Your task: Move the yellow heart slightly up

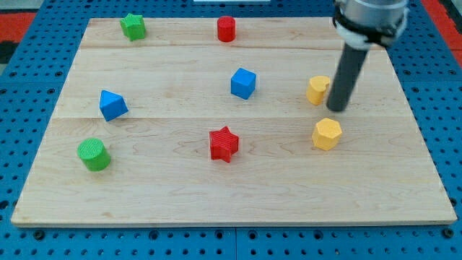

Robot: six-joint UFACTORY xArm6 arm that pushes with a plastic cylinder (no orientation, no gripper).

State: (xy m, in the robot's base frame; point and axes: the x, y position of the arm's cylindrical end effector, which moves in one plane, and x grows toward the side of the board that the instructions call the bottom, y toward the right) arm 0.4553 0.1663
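Observation:
The yellow heart (317, 89) lies on the wooden board (180, 188) at the right of the view. My tip (336, 109) rests on the board just right of the heart and slightly below it, close to touching its right side. The rod rises from there to the arm at the view's top right. A yellow hexagon (326, 134) sits just below my tip.
A blue cube (243, 83) is left of the heart. A red star (224, 144) is at lower centre. A blue triangular block (112, 105) and a green cylinder (94, 154) are at the left. A green star (133, 27) and a red cylinder (227, 29) are at the top.

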